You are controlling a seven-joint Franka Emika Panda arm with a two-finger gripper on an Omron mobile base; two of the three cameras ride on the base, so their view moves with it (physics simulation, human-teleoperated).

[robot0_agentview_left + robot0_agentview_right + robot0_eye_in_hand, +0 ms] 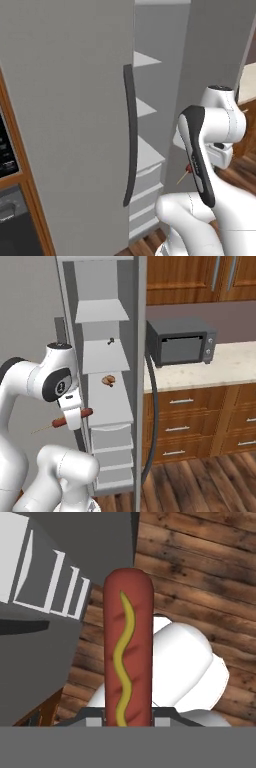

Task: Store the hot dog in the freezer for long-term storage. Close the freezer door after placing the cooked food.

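I have the claw (74, 415) closed on the hot dog (73, 417), held crosswise just outside the open freezer (106, 406), level with the shelf (107, 406) above the white drawers (112, 438).

Risks as I judge them:
- The hold sits near the middle, but in the hand view the hot dog (127, 652) stands long beyond the fingertips; a knock against the shelf edge could twist it loose onto the wood floor (200, 486).
- The stick (182, 178) trails sideways and may catch the cabinet wall on entry.
- The freezer door (141, 381) stands edge-on beside the arm; a wide swing could strike it.

View differences: the right base view shows a small browned food item (108, 380) on the shelf just above the drawers and the microwave (181, 341) on the surface. The left base view shows the wider door's dark handle (130, 135). The hand view alone reveals the mustard line
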